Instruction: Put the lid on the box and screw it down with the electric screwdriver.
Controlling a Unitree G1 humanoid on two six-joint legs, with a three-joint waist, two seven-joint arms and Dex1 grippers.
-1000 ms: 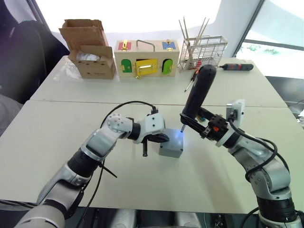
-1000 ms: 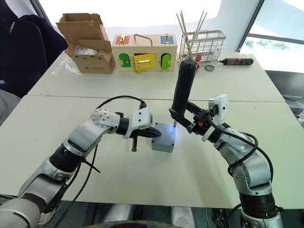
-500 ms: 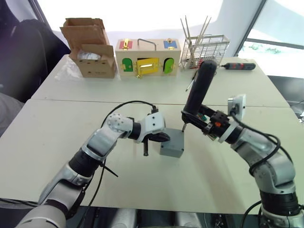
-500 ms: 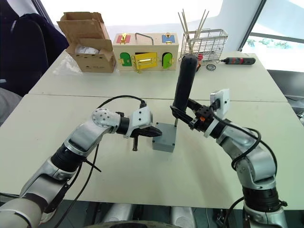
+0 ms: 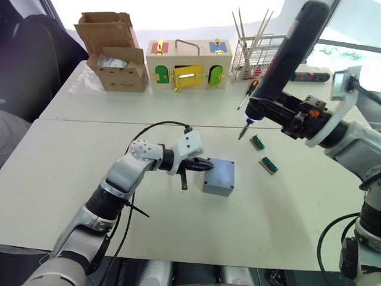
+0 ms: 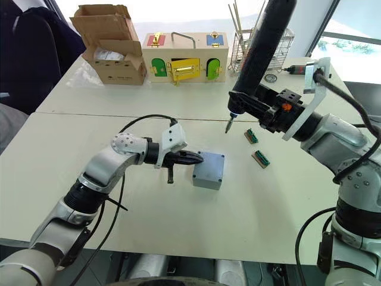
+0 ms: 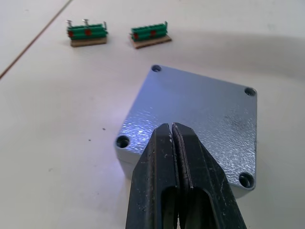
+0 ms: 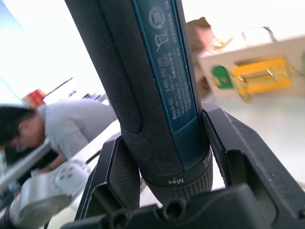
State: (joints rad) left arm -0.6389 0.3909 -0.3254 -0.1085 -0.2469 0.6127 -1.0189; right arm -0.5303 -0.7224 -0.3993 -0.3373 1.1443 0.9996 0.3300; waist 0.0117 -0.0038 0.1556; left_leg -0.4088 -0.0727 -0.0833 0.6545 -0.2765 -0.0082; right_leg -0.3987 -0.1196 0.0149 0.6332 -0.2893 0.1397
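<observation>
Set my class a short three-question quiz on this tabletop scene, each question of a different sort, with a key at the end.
1. True or false: the flat grey plastic lid sits on the square grey plastic box.
2. Multiple choice: what does the right end effector hold? A) a slim hand screwdriver B) the thick dark blue-black electric screwdriver C) a green connector block
3. Fill in: the left end effector has its fingers ____, their tips by the box's edge.

Key: 1 true. 2 B; its bit hangs in the air above the pale table, away from the box, near two small green connector blocks. 3 shut.
</observation>
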